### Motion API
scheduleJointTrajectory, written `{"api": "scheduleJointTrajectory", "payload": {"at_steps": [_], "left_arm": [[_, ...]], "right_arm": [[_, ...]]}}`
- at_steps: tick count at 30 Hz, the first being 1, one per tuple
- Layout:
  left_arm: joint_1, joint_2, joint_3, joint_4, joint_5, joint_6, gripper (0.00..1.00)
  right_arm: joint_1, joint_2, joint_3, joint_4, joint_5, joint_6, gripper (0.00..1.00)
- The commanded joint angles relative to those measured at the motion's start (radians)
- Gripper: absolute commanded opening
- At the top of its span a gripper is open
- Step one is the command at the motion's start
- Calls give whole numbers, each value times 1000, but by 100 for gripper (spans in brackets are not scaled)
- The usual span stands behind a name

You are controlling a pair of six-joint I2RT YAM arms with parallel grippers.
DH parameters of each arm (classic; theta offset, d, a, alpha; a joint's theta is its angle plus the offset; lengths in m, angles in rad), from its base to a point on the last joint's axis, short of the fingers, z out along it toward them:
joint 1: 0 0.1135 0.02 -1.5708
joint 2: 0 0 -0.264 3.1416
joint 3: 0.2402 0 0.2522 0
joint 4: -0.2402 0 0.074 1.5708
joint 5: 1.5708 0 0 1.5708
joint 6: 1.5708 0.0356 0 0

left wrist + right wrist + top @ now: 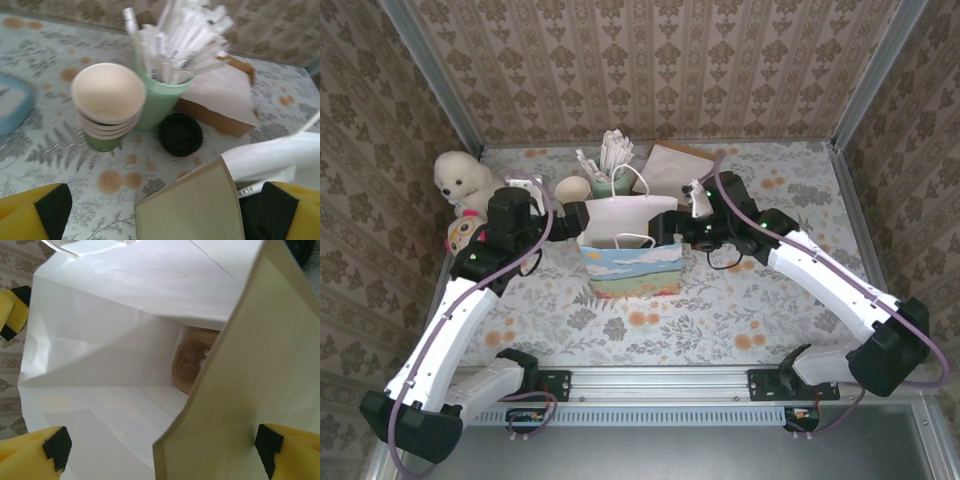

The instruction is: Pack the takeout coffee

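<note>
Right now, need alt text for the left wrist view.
The left gripper, jaws wide, frames the near rim of a white paper bag. Beyond it on the floral tablecloth stand a stack of lidless green cups, a green cup full of wrapped straws, a round black lid and a brown box topped with white paper.

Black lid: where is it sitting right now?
In the left wrist view the black lid sits on the table, just right of the mint-green straw cup and in front of the brown box.
</note>
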State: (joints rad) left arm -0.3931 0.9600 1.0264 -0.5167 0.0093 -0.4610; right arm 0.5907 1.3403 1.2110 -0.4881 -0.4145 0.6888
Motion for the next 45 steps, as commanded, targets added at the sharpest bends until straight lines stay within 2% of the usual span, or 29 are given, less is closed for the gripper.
{"api": "scheduleJointTrajectory", "payload": {"at_steps": [1,3,6,10,13,18,23,27,32,35,38,42,45], "left_arm": [[12,-17,10,20,-99,-89,100],[28,-8,22,3,-101,-99,100],[82,13,46,-27,-22,-99,100],[123,10,51,-43,-19,-113,100],[132,-6,22,-23,-52,-148,100],[141,-5,-18,-20,-123,-214,100],[146,14,-44,-9,-149,-280,100],[149,47,-40,-14,-143,-306,100],[150,78,-28,-16,-144,-312,100],[149,90,-24,-19,-141,-317,100],[150,97,-22,-20,-141,-323,100],[150,100,-16,-26,-146,-324,100],[149,101,-10,-38,-156,-319,100]], "right_arm": [[3,10,56,-1,95,6,99],[-1,-4,88,-69,146,-37,100],[-47,-59,108,-143,197,-117,100],[-175,-105,67,-120,147,-191,100],[-271,-72,42,-91,191,-200,100],[-361,136,93,-30,314,-158,98],[-379,434,309,-91,310,-166,87],[-343,582,437,-126,218,-332,83],[-334,697,534,-186,178,-725,79],[-333,751,570,-230,154,-926,70],[-332,810,622,-278,129,-1037,64],[-321,862,672,-291,151,-1132,61],[-303,899,713,-319,172,-1197,55]]}}
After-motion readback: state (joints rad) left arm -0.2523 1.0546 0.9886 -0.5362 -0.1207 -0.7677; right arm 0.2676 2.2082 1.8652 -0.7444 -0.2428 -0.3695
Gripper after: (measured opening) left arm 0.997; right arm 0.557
